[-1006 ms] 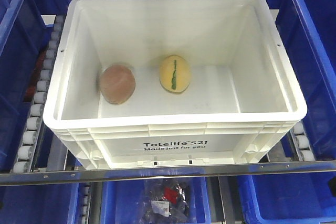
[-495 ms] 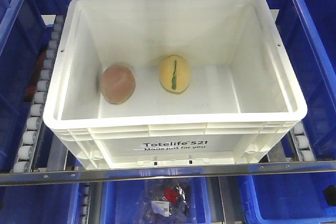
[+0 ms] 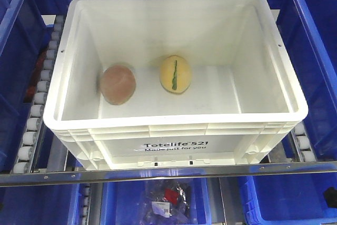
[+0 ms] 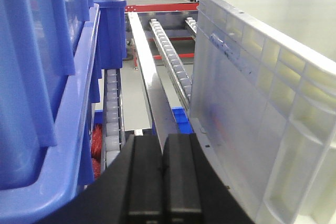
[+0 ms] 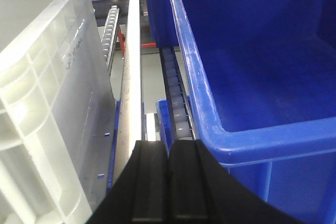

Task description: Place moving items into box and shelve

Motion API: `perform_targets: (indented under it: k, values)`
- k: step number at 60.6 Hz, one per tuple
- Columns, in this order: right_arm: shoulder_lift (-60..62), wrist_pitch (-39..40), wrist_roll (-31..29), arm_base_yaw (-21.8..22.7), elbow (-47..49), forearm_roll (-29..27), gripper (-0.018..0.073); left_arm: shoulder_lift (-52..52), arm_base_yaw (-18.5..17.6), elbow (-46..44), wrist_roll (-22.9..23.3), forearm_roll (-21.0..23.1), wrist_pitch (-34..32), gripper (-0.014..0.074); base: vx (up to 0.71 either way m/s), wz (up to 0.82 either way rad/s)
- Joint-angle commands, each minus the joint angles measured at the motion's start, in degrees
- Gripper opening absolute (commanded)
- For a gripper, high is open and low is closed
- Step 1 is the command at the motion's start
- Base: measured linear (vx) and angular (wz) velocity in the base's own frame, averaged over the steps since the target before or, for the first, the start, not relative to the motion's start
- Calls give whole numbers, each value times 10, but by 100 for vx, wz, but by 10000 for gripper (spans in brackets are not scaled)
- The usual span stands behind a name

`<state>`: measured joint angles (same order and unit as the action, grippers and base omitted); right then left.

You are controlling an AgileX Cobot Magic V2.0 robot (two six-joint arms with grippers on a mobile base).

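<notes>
Fingers (image 4: 164,174) pressed together, box (image 3: 174,135) unmoved

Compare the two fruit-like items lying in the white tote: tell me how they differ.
The pinkish-brown ball is dull and plain; the yellow egg shape is pale with a green stripe down it. The ball is rounder and lies nearer the white tote's left wall; the egg shape sits closer to the middle. Both rest apart on the tote floor, ungripped.

The left gripper (image 4: 164,182) has two flat black fingers with smooth, dull sides, wider toward the camera. The right gripper (image 5: 169,182) looks the same: two black fingers, long and plain, with straight edges.
</notes>
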<state>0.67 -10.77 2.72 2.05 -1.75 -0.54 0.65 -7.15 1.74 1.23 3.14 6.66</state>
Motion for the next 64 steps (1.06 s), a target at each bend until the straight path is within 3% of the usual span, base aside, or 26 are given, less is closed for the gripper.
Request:
perform_targets:
  k: [1, 64]
  values:
    - [13, 54, -6, 2, -4, 5, -9, 4, 1, 11, 2, 4, -46, -6, 0, 0]
    - [13, 45, -6, 2, -4, 5, -8, 4, 1, 11, 2, 4, -46, -6, 0, 0]
